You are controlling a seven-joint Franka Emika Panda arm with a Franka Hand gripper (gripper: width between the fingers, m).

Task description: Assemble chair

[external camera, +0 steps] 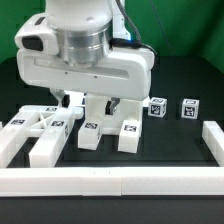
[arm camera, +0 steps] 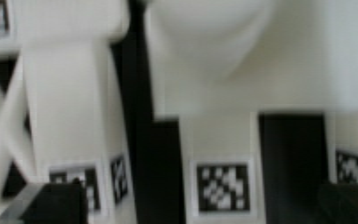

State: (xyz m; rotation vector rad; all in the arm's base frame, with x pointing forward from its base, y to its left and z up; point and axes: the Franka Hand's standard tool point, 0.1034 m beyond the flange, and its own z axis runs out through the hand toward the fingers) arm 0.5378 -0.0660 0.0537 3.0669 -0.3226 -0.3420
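The chair parts [external camera: 128, 137] look like smooth, glossy white plastic. The surface [external camera: 170, 145] is matt black; the arm's shell [external camera: 90, 72] is smooth white plastic.

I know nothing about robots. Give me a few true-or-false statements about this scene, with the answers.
1. The gripper is open. True.
2. The table is red. False: it is black.
3. Two small tagged blocks sit to the exterior view's right of the gripper. True.
4. The gripper holds a part high in the air. False: it grips nothing, and the white chair parts lie on the table.
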